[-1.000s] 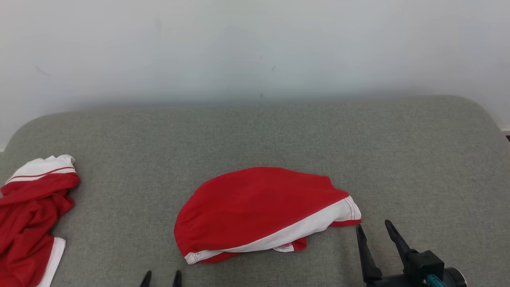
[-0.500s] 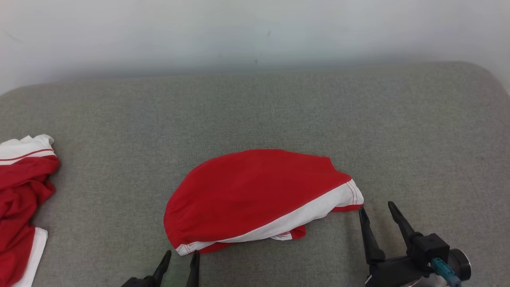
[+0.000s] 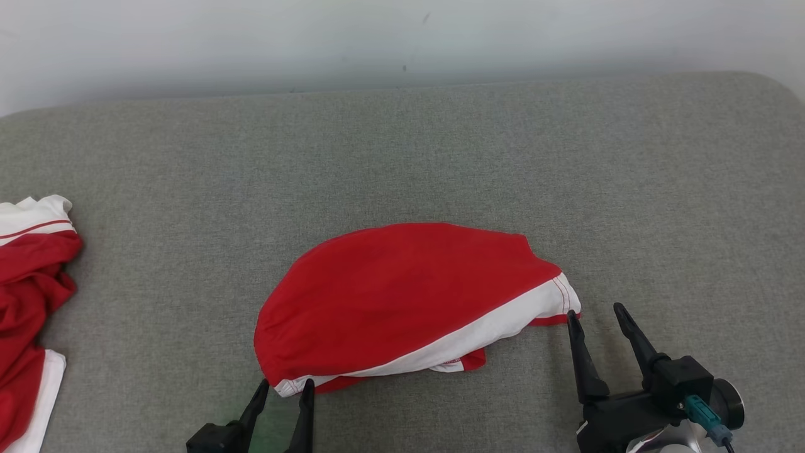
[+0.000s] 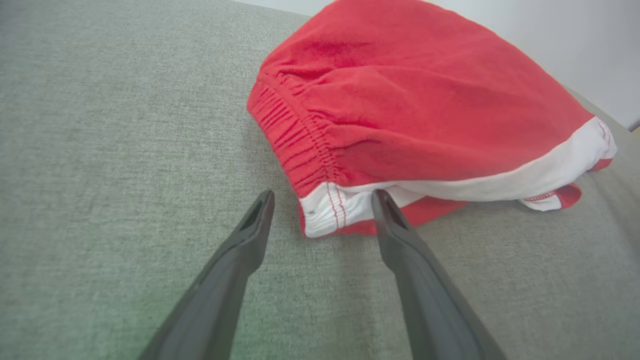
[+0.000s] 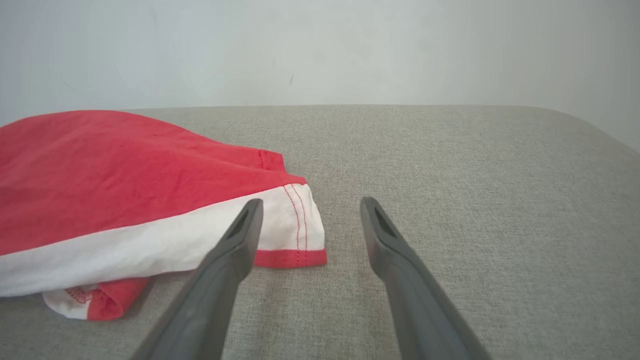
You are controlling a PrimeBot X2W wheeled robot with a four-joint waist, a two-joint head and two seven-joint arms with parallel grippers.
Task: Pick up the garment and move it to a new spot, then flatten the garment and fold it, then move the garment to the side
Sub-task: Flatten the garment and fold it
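The garment (image 3: 402,296) is a pair of red shorts with a white side stripe, lying bunched in the middle of the grey cushion (image 3: 440,157). My left gripper (image 3: 285,385) is open at its near left corner. In the left wrist view the white hem corner of the garment (image 4: 425,100) lies between the tips of the left gripper (image 4: 322,195). My right gripper (image 3: 595,311) is open just right of the white and red right end. In the right wrist view the left finger of the right gripper (image 5: 311,201) overlaps the edge of the garment (image 5: 100,170). Neither gripper holds anything.
A second red and white garment (image 3: 31,283) lies crumpled at the cushion's left edge. A pale wall (image 3: 402,38) rises behind the cushion. Bare grey cushion spreads beyond and to the right of the shorts.
The head view has tilted down, so everything sits higher in it. My left gripper has come forward to the garment's near left corner. The right gripper stays open beside the right end.
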